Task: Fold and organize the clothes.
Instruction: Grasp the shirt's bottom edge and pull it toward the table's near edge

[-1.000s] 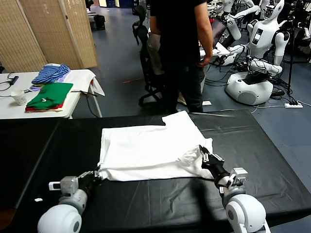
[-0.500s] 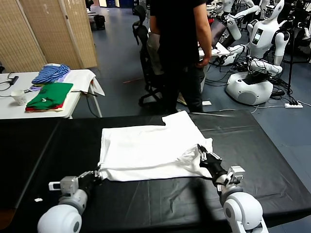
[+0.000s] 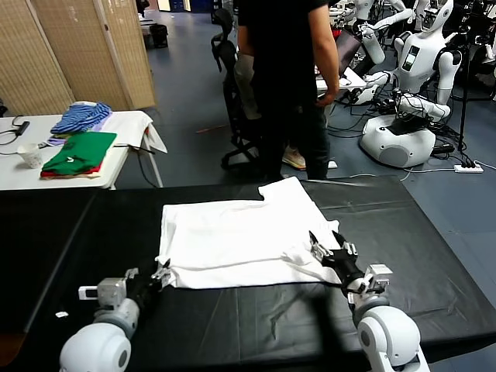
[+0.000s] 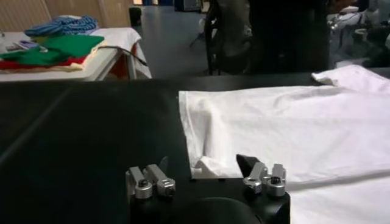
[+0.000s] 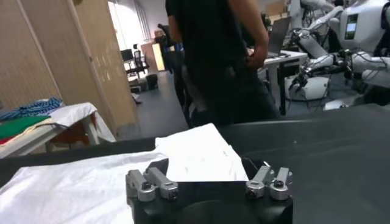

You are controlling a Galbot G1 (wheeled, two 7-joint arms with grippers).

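Two end effectors: my left end effector [image 3: 161,273] sits at the near left corner of the white T-shirt [image 3: 240,240], my right end effector [image 3: 325,249] at its near right corner; both have their fingers spread wide and nothing is pinched between them.
Left corner: in the left wrist view the left end effector [image 4: 204,170] straddles a small puckered flap of hem, cloth lying between the open fingers but not clamped.
Right corner: in the right wrist view the right end effector [image 5: 207,181] faces the shirt's folded edge; a rumpled bunch of sleeve lies just beside it in the head view.
T-shirt position: it lies flat on the black surface [image 3: 434,232], near the middle, already doubled over lengthwise by the look of the layered near edge.
Step in hand, my judgement: I read this as letting go after a fold. To do it well I would draw both arms straight back and slightly up, together, so no finger drags the hem and undoes the crease.
Next care: the bunched right sleeve probably wants smoothing before another fold.
Hard to make out: no pink logo shows; it may face down. How many layers lie at the near edge I cannot tell.
Farther off: a standing person [image 3: 288,77], cut off at the shoulders, is beyond the surface; a side table [image 3: 128,124] carries green folded garments [image 3: 77,152] and a blue striped garment [image 3: 80,117].
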